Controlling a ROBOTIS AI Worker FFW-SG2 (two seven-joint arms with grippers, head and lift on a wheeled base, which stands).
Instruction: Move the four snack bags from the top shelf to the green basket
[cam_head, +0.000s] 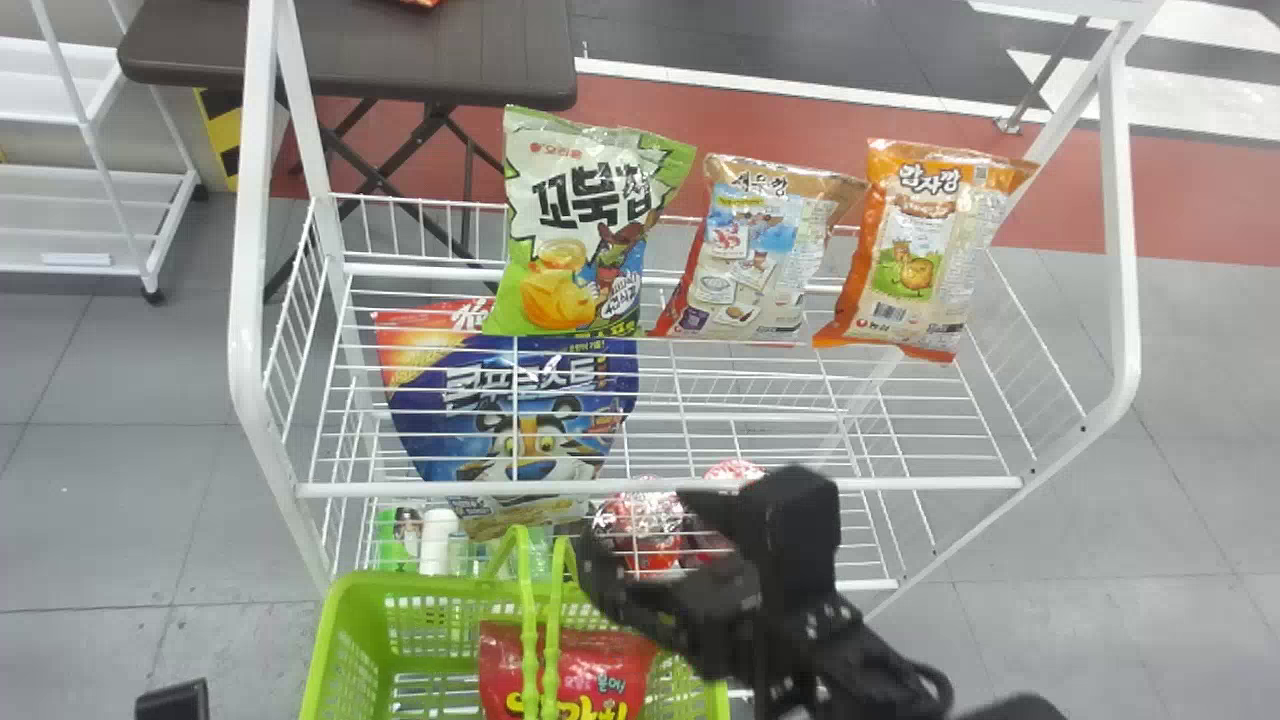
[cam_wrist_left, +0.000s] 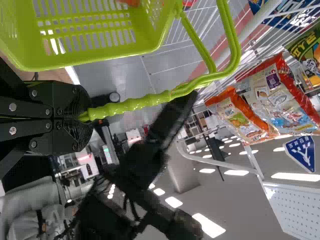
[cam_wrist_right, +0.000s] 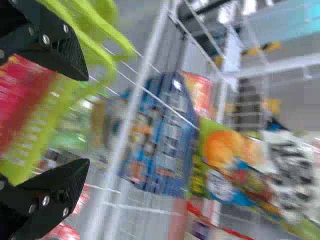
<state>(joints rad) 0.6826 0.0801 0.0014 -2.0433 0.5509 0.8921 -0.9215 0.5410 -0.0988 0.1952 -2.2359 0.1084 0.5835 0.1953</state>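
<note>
Three snack bags stand on the top shelf (cam_head: 660, 488), upright with their long axes leaning: the green bag (cam_head: 575, 225), the red-and-beige bag (cam_head: 755, 250) and the orange bag (cam_head: 925, 250), all tops tipped toward the right. White wire forms the shelf; below it are a blue bag (cam_head: 515, 410) and red packs (cam_head: 650, 520). Behind, a dark table (cam_head: 450, 50) stands above a red floor band (cam_head: 790, 130) between grey areas. Inside the green basket (cam_head: 345, 610), in front of the rack, a red bag (cam_head: 590, 670) lies printed side up. The right pincer (cam_head: 645, 540) has its fingers apart, near the basket; the left pincer (cam_wrist_left: 86, 117) is clamped on the basket's handle (cam_wrist_left: 145, 101).
</note>
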